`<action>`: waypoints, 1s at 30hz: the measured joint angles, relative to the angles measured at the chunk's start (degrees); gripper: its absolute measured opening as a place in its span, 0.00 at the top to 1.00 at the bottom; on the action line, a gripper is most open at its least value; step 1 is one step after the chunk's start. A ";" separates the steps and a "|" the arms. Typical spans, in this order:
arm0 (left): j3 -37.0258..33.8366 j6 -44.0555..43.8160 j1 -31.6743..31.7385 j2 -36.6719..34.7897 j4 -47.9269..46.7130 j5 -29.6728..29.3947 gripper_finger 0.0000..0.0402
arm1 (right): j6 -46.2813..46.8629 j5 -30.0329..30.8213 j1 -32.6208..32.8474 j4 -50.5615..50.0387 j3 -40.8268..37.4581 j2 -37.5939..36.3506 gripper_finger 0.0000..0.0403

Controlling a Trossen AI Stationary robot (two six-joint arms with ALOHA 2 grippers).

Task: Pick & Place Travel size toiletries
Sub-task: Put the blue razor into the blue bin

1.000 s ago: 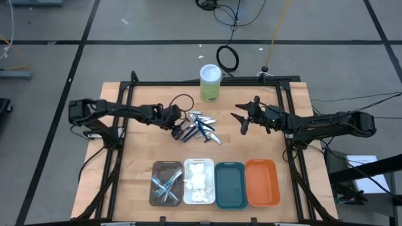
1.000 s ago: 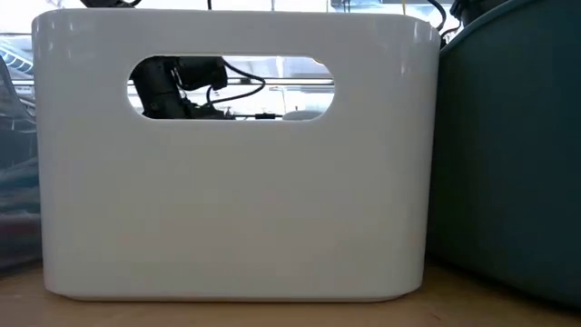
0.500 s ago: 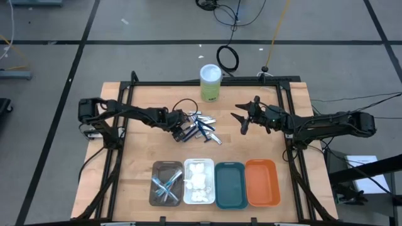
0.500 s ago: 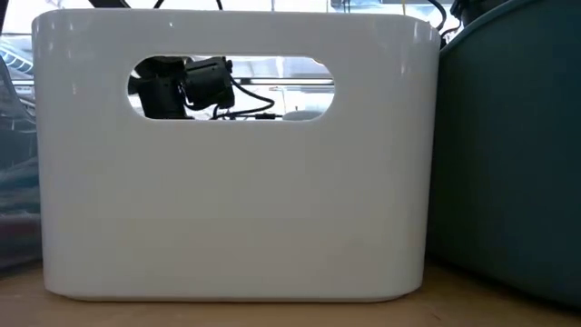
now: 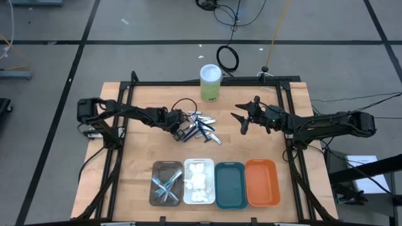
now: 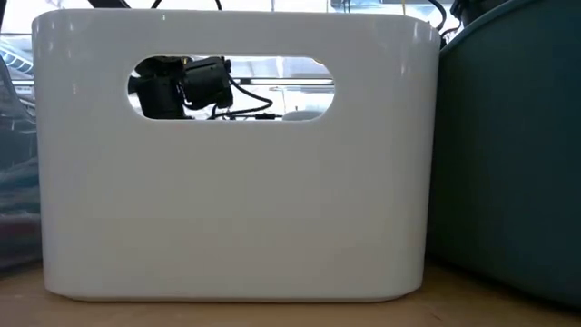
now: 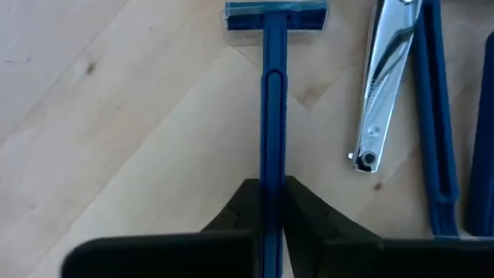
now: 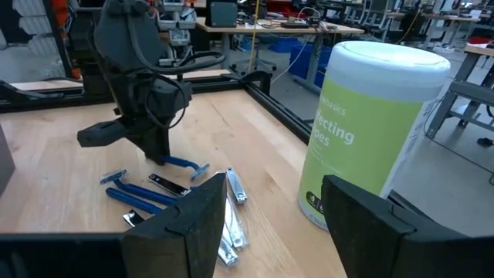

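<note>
Left tool (image 7: 272, 202): clamped on slim dark blue plastic razor (image 7: 274, 116) handle; lift straight, clearing silver metal clipper (image 7: 386, 77). Right tool (image 8: 274, 205): apart, idle.

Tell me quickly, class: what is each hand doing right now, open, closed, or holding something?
Left hand: closed on the handle of a dark blue razor lying on the table.
Right hand: open, holding nothing, waiting near the canister.

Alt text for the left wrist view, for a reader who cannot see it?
The left gripper is shut on the handle of a dark blue razor lying on the wooden table, its blade head pointing away from the camera. Beside it lie a shiny silver nail clipper and another blue handle.
</note>
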 joint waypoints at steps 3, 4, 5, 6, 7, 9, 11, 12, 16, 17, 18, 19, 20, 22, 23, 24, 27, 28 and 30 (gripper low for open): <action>-0.17 0.05 -0.03 -1.68 -0.35 -0.02 0.95 | 0.21 0.00 0.00 0.03 0.00 -0.01 0.50; -0.40 0.09 -0.20 -2.85 -1.30 -0.22 0.94 | 0.39 0.00 0.00 0.07 0.00 -0.02 0.50; -0.53 0.06 -0.45 -4.18 -1.83 -0.31 0.95 | 0.45 -0.05 0.00 0.34 0.00 -0.02 0.50; -0.72 0.25 -0.88 -5.89 -2.37 -0.86 0.96 | 0.63 -0.31 0.00 0.53 0.00 -0.02 0.50; -0.62 0.45 -1.23 -7.63 -1.33 -0.95 0.97 | 0.85 -1.08 0.00 0.74 0.02 -0.02 0.50; -0.35 0.79 -2.02 -11.67 0.30 -2.27 0.98 | 1.63 -3.01 -0.02 1.99 0.02 0.00 0.50; -0.34 1.39 -3.05 -15.36 1.83 -4.36 0.96 | 2.12 -5.14 0.00 3.48 0.02 -0.02 0.50; -0.37 1.95 -3.65 -16.94 3.01 -4.89 0.96 | 2.36 -5.98 0.01 4.13 0.02 -0.01 0.50; -0.26 7.18 -6.29 -21.06 13.79 -6.50 0.98 | 4.88 -7.50 0.02 7.48 0.02 1.18 0.50; -0.27 9.26 -7.03 -21.33 16.86 -6.89 0.98 | 5.59 -7.52 0.15 8.66 0.02 2.04 0.50; -0.28 11.50 -7.78 -21.27 20.72 -6.96 0.98 | 6.31 -7.59 0.39 10.34 0.02 3.22 0.50; -0.28 13.81 -8.59 -20.98 25.00 -6.92 0.98 | 6.82 -8.21 0.62 12.66 0.02 4.66 0.50; -0.24 15.91 -9.36 -20.56 28.75 -6.83 0.97 | 7.11 -9.57 0.82 15.38 0.02 6.24 0.50; -0.24 19.83 -10.64 -19.68 34.93 -6.69 0.96 | 7.86 -12.15 1.32 21.92 0.04 10.13 0.50; -0.24 21.49 -11.09 -19.04 37.84 -6.72 0.96 | 8.20 -13.13 1.56 25.12 0.04 12.05 0.50; -0.24 22.94 -11.53 -18.58 40.10 -6.74 0.96 | 8.72 -13.63 1.81 28.47 0.12 13.95 0.50; -0.24 25.48 -12.31 -16.98 45.77 -5.66 0.98 | 9.63 -14.01 2.59 32.91 2.14 19.09 0.51; -0.24 25.54 -12.43 -16.36 47.22 -4.60 0.98 | 9.66 -14.88 2.83 32.94 3.18 20.60 0.51; -0.24 25.44 -12.85 -14.68 50.18 -3.36 0.98 | 9.84 -17.35 3.52 32.94 6.02 23.77 0.51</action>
